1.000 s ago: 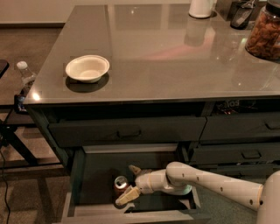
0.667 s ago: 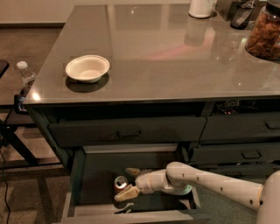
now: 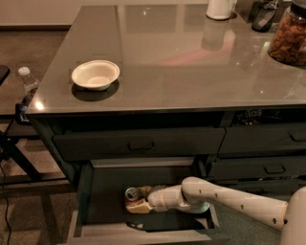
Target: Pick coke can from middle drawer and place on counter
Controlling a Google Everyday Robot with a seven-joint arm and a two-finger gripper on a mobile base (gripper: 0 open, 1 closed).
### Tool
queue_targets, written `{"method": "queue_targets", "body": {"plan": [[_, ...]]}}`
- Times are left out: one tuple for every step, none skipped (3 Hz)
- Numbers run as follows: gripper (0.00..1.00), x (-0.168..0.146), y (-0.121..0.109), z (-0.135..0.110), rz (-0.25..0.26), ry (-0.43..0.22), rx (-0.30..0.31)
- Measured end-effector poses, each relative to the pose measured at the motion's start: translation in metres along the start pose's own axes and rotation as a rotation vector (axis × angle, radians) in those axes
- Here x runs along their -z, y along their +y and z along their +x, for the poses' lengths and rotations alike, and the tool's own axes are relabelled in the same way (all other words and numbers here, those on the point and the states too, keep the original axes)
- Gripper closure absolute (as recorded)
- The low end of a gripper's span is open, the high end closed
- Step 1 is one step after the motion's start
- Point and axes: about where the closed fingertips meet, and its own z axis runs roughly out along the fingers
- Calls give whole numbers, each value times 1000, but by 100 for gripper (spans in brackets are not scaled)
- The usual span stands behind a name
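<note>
The coke can point(image 3: 132, 193), red-brown with a silver top, stands upright on the dark floor of the open middle drawer point(image 3: 143, 235), left of centre. My gripper point(image 3: 136, 199) reaches into the drawer from the right on a white arm point(image 3: 229, 201). Its two tan fingers point(image 3: 138, 208) sit on either side of the can and are closing on it. The can still rests on the drawer floor. The glossy grey counter point(image 3: 181, 62) lies above the drawers.
A white bowl point(image 3: 95, 74) sits on the counter's left part. A white container point(image 3: 220, 8) and a jar of brown snacks point(image 3: 289, 36) stand at the back right. A clear plastic bottle point(image 3: 27, 81) stands left of the counter. A closed drawer front point(image 3: 138, 142) overhangs the open drawer.
The near finger has moved up toward the can, narrowing the gap between the fingers. The arm has stayed in place, but the can has shifted slightly toward the back of the drawer.
</note>
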Motion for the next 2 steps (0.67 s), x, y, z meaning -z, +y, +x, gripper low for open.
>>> {"method": "queue_targets", "body": {"plan": [[89,0,0,0,0,0,0],[100,-1,2,-3,-1,-4,-1]]}}
